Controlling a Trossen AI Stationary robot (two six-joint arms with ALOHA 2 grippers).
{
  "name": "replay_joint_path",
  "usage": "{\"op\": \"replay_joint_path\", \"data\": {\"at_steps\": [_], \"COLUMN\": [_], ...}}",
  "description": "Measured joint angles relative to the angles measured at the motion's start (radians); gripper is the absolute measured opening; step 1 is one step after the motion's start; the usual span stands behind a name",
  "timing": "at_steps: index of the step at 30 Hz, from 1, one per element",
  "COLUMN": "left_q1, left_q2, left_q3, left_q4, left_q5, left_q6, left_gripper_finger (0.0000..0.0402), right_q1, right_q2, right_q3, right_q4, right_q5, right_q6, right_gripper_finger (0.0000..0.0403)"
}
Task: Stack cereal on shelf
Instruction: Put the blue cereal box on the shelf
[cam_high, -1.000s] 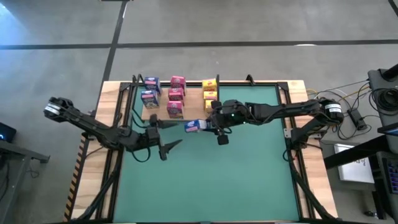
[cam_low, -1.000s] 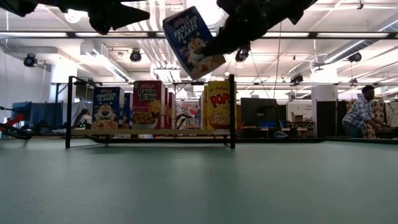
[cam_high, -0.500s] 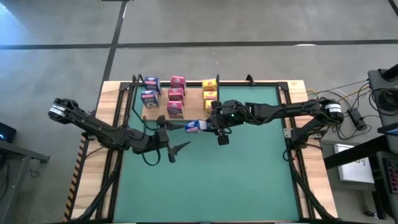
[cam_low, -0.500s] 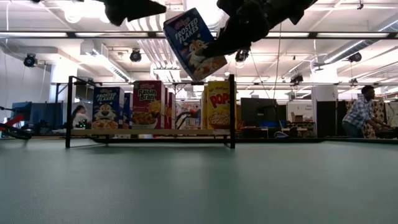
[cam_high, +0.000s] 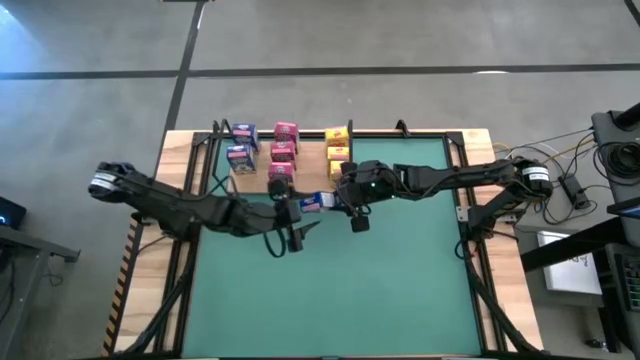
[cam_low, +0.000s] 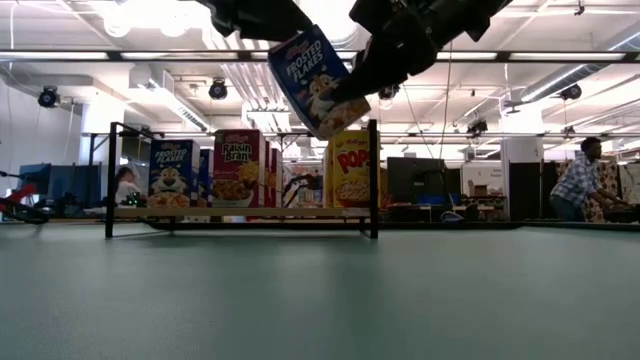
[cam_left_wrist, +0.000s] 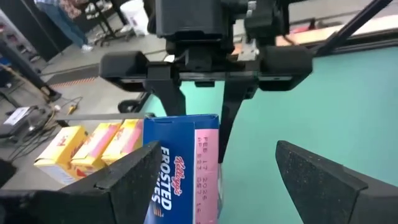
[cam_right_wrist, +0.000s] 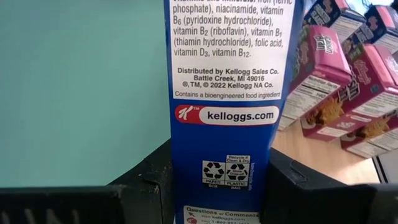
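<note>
I am watching the right gripper (cam_high: 330, 203) holding a blue cereal box (cam_high: 312, 203) clamped between its two fingers, tilted and up in the air above the green mat (cam_high: 400, 280), just in front of the shelf (cam_high: 310, 178). The left gripper (cam_left_wrist: 214, 186) is sitting with its fingers spread wide on either side of that same box, not yet touching it as far as I can tell, so I am reading this as a hand-over between the arms. That is where I am expecting trouble: if the left fingers are closing while the box is tilted like this, they may be catching an edge instead of the flat faces, and the cardboard may be twisting or slipping out. If the right gripper is letting go before the left one has a firm hold, the box is dropping onto the mat. The two arms are also working very near each other, so I am worrying about the fingers bumping. On the shelf the pink boxes (cam_high: 283, 152), yellow boxes (cam_high: 337, 145) and two other blue boxes (cam_high: 241, 146) are standing close together, and a careless swing towards them could be knocking a row over.
</note>
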Motion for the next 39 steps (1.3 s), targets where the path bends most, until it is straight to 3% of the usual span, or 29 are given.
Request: {"op": "replay_joint_path", "data": {"at_steps": [9,20,23,39], "left_q1": [0.012,0.023,0.030,0.049], "left_q2": [0.005,-0.003,-0.003,0.042], "left_q3": [0.024,0.024,0.024,0.024], "left_q4": [-0.044,-0.082,-0.082,-0.066], "left_q5": [-0.093,-0.090,-0.045,-0.039], "left_q6": [0.003,0.001,-0.006,-0.013], "left_gripper_finger": [0.0299,0.0299,0.0297,0.0228], "right_q1": [0.001,0.004,0.003,0.003], "right_q2": [0.000,0.000,0.000,0.000], "right_q3": [0.001,0.002,0.002,0.002], "right_q4": [0.003,-0.004,-0.003,-0.004], "right_q5": [0.017,0.033,0.034,0.037], "right_q6": [-0.007,-0.011,-0.011,-0.005], "right_gripper_finger": [0.0146,0.0146,0.0146,0.0146]}}
